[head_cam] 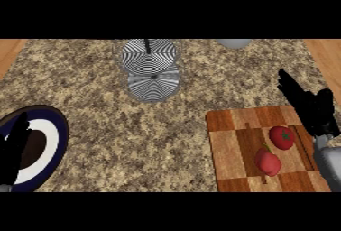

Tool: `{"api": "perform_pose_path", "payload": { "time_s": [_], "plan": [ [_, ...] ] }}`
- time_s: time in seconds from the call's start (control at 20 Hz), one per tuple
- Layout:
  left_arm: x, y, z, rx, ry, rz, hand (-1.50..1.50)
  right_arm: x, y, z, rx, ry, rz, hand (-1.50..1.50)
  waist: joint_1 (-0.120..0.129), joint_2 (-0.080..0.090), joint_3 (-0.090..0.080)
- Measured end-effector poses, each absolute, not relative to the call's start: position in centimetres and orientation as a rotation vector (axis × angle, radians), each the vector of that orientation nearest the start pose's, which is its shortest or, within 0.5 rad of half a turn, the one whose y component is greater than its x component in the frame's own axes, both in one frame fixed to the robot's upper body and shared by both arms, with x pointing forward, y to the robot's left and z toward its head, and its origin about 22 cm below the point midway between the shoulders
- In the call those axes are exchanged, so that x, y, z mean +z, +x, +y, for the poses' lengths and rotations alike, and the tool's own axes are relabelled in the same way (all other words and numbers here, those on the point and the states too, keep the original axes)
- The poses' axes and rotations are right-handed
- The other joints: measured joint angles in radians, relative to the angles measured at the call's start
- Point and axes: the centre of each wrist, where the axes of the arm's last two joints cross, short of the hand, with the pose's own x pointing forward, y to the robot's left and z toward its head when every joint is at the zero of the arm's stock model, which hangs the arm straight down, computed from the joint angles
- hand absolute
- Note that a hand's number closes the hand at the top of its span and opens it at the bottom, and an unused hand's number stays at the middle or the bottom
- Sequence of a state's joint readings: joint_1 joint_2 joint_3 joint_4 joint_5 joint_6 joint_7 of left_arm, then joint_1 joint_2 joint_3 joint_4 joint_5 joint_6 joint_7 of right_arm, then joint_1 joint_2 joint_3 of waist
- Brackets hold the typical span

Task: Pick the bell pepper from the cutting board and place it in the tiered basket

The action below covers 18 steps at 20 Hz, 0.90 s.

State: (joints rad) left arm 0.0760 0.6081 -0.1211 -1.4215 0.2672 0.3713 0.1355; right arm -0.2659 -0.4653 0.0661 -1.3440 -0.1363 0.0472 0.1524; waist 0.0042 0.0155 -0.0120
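The step in hand is the reach and grasp. The red bell pepper (268, 162) lies untouched on the striped wooden cutting board (233, 135), which sits at about 4 o'clock on the speckled granite table (100, 99). I take the longer red piece with the green stem at its top to be the pepper. The rounder red fruit with a green star-shaped cap (282, 137), just beside it at its 1 o'clock, looks like a tomato, though the two are close in colour and easy to confuse. The black right hand (310, 108) hovers over the board's 1 o'clock corner with its fingers straight and spread, holding nothing. It is apart from both fruits. To do this well, the hand should travel toward 7 o'clock, passing over or outside the round fruit so as not to nudge it. It should then come down on the pepper from above, with thumb and fingers either side of its narrower width, and curl only once they straddle it. The pepper may roll on the flat board, so a centred approach probably matters. The two-tiered wire mesh basket (149, 56) waits at 12 o'clock, well apart, so a clear lift comes before any sideways carry. The black left hand (12, 151) rests open at 8 o'clock over a dark-blue-rimmed white plate (60, 126).
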Motion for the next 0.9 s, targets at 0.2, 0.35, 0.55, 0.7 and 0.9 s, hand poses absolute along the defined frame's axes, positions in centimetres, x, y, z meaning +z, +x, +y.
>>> {"api": "perform_pose_path", "payload": {
  "time_s": [0.2, 0.35, 0.55, 0.7, 0.9],
  "plan": [
    [-0.6, 21.2, 35.1, 0.016, 0.502, -1.207, 0.0, 7.7, 30.1, -32.4, 0.255, -0.495, -1.525, 1.5, -0.035, -0.022, 0.004],
    [-1.4, 20.7, 34.2, 0.038, 0.473, -1.206, 0.0, 10.0, 29.4, -35.8, 0.135, -0.826, -1.571, -1.5, -0.104, -0.044, -0.004],
    [-2.6, 19.9, 33.0, 0.083, 0.437, -1.185, 0.0, 11.2, 27.7, -39.2, -0.261, -1.142, -1.583, -1.5, -0.185, -0.065, 0.001],
    [-3.3, 19.6, 31.8, 0.106, 0.406, -1.195, 0.0, 10.5, 26.0, -38.7, -0.467, -1.284, -1.626, -1.5, -0.193, -0.065, 0.003],
    [-4.2, 19.0, 30.2, 0.102, 0.376, -1.217, 0.0, 7.8, 23.0, -35.6, -0.574, -1.369, -1.635, -1.5, -0.166, -0.054, 0.003]
  ]
}}
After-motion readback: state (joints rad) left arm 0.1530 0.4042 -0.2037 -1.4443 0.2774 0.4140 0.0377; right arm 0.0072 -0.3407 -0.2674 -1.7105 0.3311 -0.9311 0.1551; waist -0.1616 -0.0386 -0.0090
